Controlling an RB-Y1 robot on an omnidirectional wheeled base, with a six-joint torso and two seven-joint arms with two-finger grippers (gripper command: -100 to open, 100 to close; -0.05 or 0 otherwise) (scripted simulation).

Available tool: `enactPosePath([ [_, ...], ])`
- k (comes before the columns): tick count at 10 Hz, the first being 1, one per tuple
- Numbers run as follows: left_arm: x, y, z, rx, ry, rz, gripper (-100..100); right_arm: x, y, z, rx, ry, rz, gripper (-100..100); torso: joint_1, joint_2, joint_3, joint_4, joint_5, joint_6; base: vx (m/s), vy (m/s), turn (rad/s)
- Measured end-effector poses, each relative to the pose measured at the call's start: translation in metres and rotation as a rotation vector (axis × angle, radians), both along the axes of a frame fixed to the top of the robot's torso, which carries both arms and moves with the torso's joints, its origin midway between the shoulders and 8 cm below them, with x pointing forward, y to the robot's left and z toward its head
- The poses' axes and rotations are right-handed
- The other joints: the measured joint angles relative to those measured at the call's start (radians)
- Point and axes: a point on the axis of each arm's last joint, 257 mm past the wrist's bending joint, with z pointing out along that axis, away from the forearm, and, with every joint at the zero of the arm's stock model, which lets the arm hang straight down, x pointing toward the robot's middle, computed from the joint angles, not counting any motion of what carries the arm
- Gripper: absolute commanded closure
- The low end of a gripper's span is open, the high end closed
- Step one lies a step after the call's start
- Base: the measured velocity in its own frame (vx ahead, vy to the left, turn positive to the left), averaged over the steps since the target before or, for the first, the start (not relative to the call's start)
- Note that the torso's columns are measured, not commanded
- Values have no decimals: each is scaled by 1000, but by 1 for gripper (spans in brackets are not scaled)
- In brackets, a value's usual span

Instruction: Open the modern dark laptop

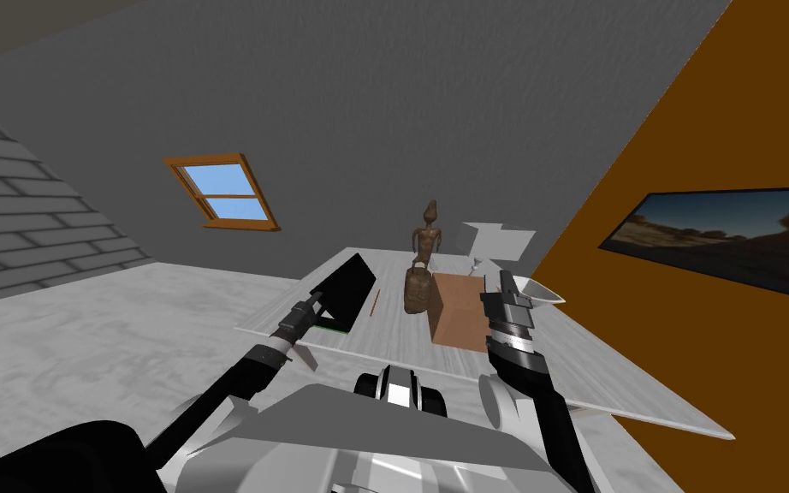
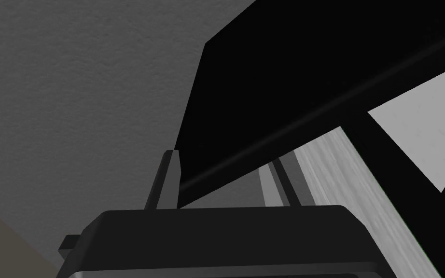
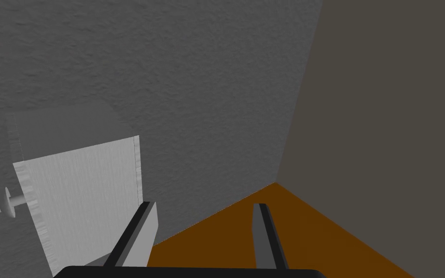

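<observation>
The dark laptop sits on the left part of the white table, its black lid raised at a slant over a green-edged base. My left gripper is at the lid's near corner. In the left wrist view the gripper is open; one finger stands outside the black lid and the other shows beneath it. Below the lid lies the base, black with a light grey panel. My right gripper hangs open and empty above the table's right side, also seen as the right gripper.
A brown figurine, a brown sack-like pot, a cardboard box, a white bowl and a white panel on a stand crowd the table's middle and back. A thin pencil lies beside the laptop. An orange wall is at right.
</observation>
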Motion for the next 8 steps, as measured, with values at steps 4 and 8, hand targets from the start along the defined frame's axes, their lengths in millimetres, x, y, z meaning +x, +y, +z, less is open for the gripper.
enactPosePath([
  [4, 6, -4, -19, -196, -4, 14, 100, 0, 0, 0, 0, 0, 0, 0, 5, -1, 0, -1, 2, -1, -36, 129, -34],
  [8, 13, -11, -38, -384, -7, 24, 100, 0, 0, 0, 0, 0, 0, 0, -3, -3, -2, -1, -1, -1, -39, 104, -30],
])
